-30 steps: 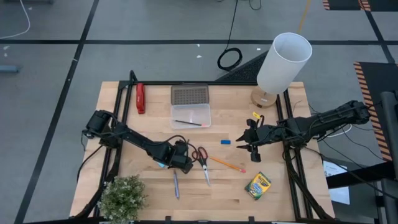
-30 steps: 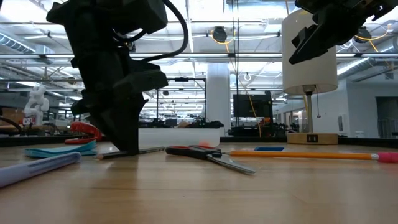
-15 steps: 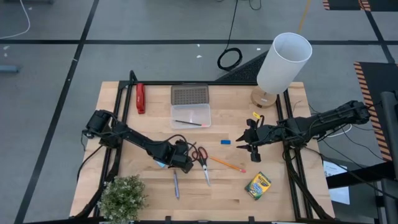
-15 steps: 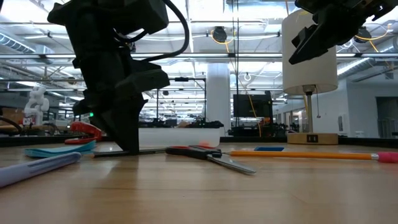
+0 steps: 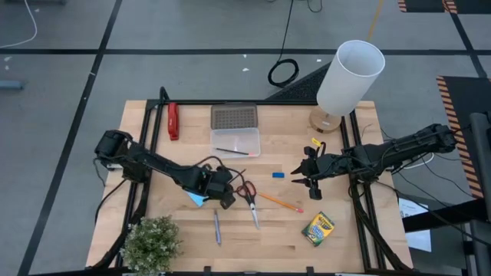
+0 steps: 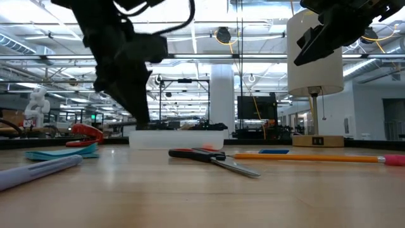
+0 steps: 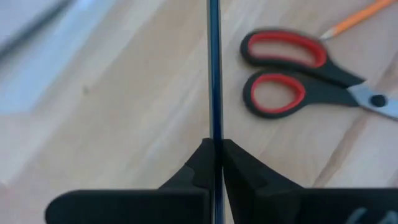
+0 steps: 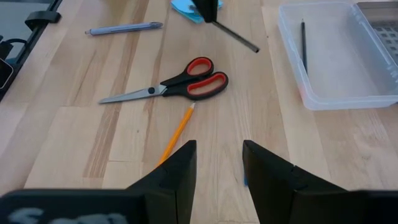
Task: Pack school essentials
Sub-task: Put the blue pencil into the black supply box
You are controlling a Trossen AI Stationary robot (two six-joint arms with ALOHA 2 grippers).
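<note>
My left gripper (image 5: pixel 222 193) hangs above the table's middle, shut on a dark pencil (image 8: pixel 235 36). Just to its right lie the red-handled scissors (image 5: pixel 248 195); the blue note pad (image 5: pixel 197 199) lies beside it. An orange pencil (image 5: pixel 281 203), a silvery pen (image 5: pixel 216 228), a blue eraser (image 5: pixel 278 175) and the crayon box (image 5: pixel 317 228) lie flat on the wood. The clear case (image 5: pixel 235 142) holds another dark pencil (image 5: pixel 231 151). My right gripper (image 5: pixel 307 178) hovers open at the right, with nothing between its fingers. My left gripper pinches the dark pencil's shaft (image 7: pixel 214 134) between its two fingers (image 7: pixel 239 163), coming from above. Most of the pencil sticks out to one side of the fingers, slanting (image 8: pixel 249 45). In the low view nothing of it rests on the table.
A red stapler (image 5: pixel 173 120) lies at the far left. A white lamp (image 5: pixel 349 78) stands at the far right corner and a small plant (image 5: pixel 151 244) at the near left. Bare wood lies between the scissors and the case.
My left gripper has risen and gone a little toward the far edge, taking the dark pencil with it. The pencil lay on the table before and is lifted off it now. More of the blue note pad shows beside the gripper.
</note>
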